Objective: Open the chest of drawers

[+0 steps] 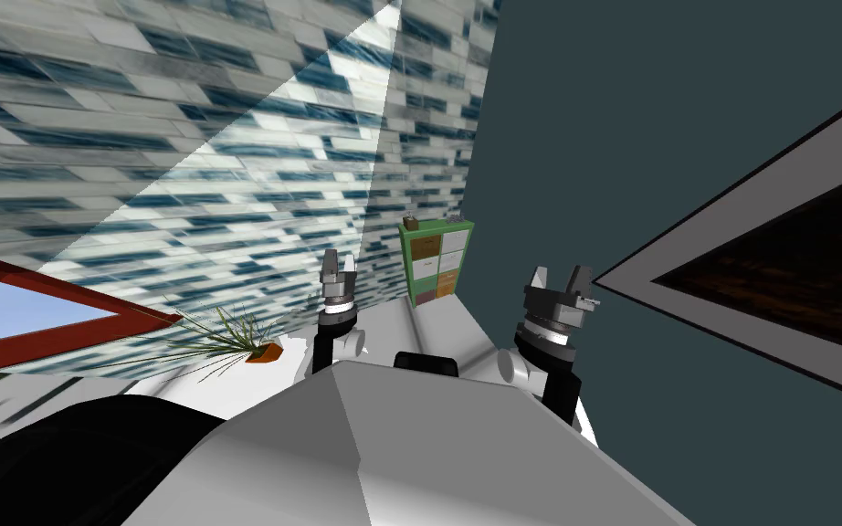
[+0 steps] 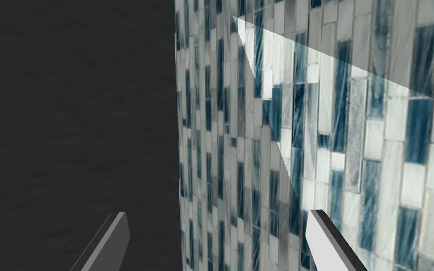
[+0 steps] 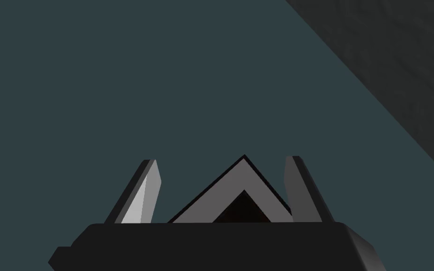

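One chest of drawers (image 1: 436, 260) stands far ahead, well apart from both arms, in the corner where the blue and white tiled wall (image 1: 182, 137) meets the plain dark teal wall (image 1: 647, 119). Its frame is green and its front is split into two columns of small square fronts, which look like four rows, in brown, white, green, orange and dark reddish. All of them sit flush, none pulled out. Two small things (image 1: 410, 221) rest on its top, one near each end; what they are cannot be told.

One strip of pale floor (image 1: 437, 321) runs to the chest between the two walls, widening toward the near end. One plant (image 1: 227, 336) with thin green leaves, in one orange pot (image 1: 268, 352), stands beside the tiled wall on the left of that strip. One red window frame (image 1: 54, 306) lies farther left on the tiled wall. One grey picture frame (image 1: 757, 228) with a dark centre hangs on the teal wall at the right, its pointed corner close beside the right arm.

Two grippers are raised side by side. The left gripper (image 1: 338, 263) has its two fingers (image 2: 112, 237) spread wide, grasping nothing. The right gripper (image 1: 560, 278) is likewise released, its two fingers (image 3: 141, 197) parted with nothing between them.
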{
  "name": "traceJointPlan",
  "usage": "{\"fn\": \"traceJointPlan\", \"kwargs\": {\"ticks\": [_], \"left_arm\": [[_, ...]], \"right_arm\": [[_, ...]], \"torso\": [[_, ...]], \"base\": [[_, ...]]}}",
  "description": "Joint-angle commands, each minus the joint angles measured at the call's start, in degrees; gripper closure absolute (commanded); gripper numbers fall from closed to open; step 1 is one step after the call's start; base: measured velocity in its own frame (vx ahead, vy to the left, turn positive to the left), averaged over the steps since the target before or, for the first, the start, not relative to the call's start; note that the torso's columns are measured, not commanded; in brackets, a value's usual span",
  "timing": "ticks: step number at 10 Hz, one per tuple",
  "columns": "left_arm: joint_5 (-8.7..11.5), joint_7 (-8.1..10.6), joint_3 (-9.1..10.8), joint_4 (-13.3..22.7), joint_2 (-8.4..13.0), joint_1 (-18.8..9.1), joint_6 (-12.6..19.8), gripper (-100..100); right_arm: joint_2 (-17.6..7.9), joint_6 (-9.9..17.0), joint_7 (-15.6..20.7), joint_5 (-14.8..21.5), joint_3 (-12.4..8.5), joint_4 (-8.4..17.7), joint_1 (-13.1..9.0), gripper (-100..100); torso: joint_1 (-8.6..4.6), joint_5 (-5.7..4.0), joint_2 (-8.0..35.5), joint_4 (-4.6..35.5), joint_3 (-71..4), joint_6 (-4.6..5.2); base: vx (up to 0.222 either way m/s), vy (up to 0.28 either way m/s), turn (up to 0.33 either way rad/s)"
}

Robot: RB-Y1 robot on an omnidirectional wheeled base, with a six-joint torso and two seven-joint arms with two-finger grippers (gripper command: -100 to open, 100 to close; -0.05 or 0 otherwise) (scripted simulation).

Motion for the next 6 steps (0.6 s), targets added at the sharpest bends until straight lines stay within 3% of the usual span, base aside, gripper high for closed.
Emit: {"fn": "traceJointPlan", "kwargs": {"ticks": [1,6], "left_arm": [[0.0,0.0,0.0,0.0,0.0,0.0,0.0,0],[0.0,0.0,0.0,0.0,0.0,0.0,0.0,0]], "right_arm": [[0.0,0.0,0.0,0.0,0.0,0.0,0.0,0],[0.0,0.0,0.0,0.0,0.0,0.0,0.0,0]], "torso": [[0.0,0.0,2.3,2.3,-4.7,0.0],[0.0,0.0,22.7,22.7,-45.4,0.0]], "base": [[0.0,0.0,0.0],[0.0,0.0,0.0]]}}
